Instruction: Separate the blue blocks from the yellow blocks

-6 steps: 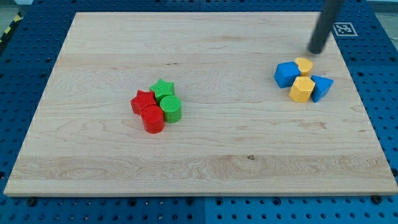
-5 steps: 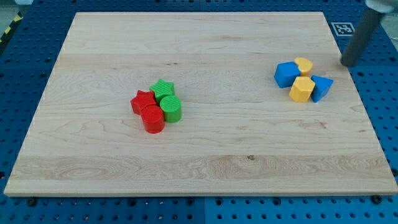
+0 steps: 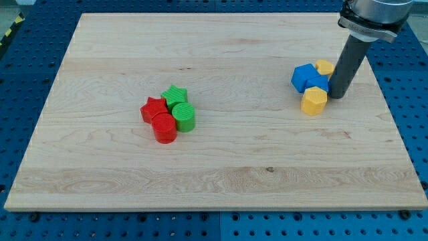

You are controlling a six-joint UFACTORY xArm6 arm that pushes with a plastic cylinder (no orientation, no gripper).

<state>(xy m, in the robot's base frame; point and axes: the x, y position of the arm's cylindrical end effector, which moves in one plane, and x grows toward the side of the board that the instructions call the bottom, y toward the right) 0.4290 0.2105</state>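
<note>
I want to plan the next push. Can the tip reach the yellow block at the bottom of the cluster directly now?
Probably yes. My tip stands just right of the yellow hexagonal block, beside the blue blocks, with nothing visible between them.

1 camera looks down obliquely at the whole wooden board (image 3: 200,60).

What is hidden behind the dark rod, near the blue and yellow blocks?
Behind the rod, only part of a second blue block shows; the rest is covered. My tip presses against its right side, beside the yellow blocks.
</note>
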